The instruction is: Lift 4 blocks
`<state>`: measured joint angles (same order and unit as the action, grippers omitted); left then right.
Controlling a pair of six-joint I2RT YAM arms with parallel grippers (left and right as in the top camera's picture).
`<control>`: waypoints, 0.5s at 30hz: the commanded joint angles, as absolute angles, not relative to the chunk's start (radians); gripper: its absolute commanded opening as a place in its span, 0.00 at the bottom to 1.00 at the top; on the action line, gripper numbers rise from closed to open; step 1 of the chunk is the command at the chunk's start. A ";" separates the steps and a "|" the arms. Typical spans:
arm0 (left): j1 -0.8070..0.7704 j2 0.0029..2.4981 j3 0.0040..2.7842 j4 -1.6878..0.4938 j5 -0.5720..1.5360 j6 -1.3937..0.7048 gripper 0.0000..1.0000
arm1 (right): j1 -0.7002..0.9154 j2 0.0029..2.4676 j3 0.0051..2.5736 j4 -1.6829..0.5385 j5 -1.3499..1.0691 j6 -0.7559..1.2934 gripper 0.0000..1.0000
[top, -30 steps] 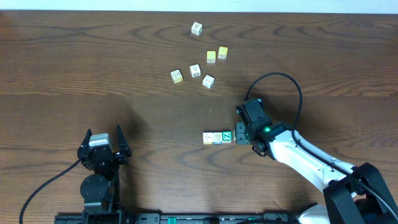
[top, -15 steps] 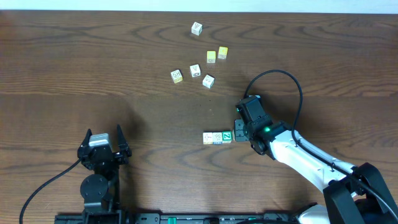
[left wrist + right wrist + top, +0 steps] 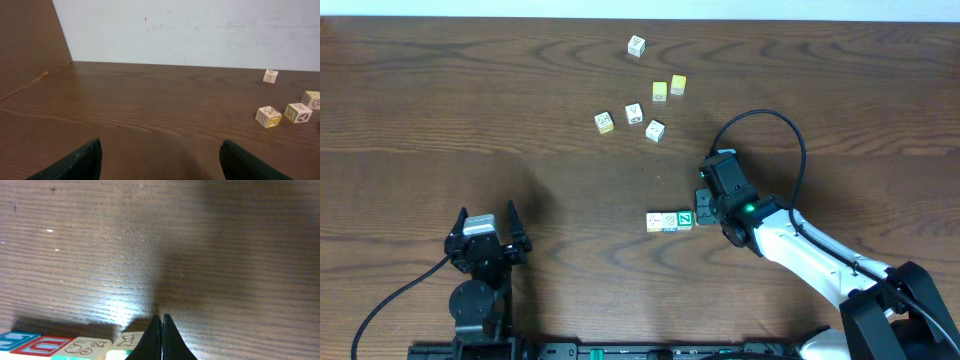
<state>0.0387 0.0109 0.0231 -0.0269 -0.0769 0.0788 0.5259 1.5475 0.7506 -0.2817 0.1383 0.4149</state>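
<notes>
So the row of tiny wooden alphabet blocks (image 3: pixel 669 221) is sitting flat on the dark brown wooden desk (image 3: pixel 470 110), a bit right of centre in the lower half of the overhead view. The green-faced block (image 3: pixel 685 219) is sitting at the right end of the row and the pale cream block (image 3: pixel 654 221) at the left end, with a blue-edged one between them. All of them are resting on the desk, none are off the surface.

The right hand (image 3: pixel 702 206) is reaching in from the lower right and is hanging just beside the green end of the row. Its fingers are pressed completely together with nothing between them. In the right wrist view the pinched tips (image 3: pixel 161 330) are pointing up from the bottom edge, and four block faces are lining up along the bottom left, with the nearest one right next to the tips. I can't tell if it's actually touching. Its black cable (image 3: pixel 790 135) is looping above the arm.

The left hand (image 3: pixel 488 232) is parked at the lower left, well apart from everything, with its jaws spread wide and holding nothing.

A loose cluster of small cubes (image 3: pixel 634 113) is lying in the upper middle, including two plain yellow cubes (image 3: pixel 669 88) sitting side by side. A few of these cubes are showing at the right edge of the left wrist view too.
</notes>
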 commanded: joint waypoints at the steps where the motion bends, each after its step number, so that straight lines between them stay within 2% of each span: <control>1: 0.044 0.014 0.004 -0.067 -0.089 0.074 0.76 | 0.530 1.556 0.752 -0.273 0.143 0.383 0.01; 15: 0.044 0.018 0.004 -0.067 -0.089 0.074 0.76 | 0.531 1.556 0.751 -0.275 0.076 0.357 0.01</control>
<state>0.0387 0.0162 0.0231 -0.0269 -0.0769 0.0788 0.5259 1.5475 0.7506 -0.2684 0.0818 0.3698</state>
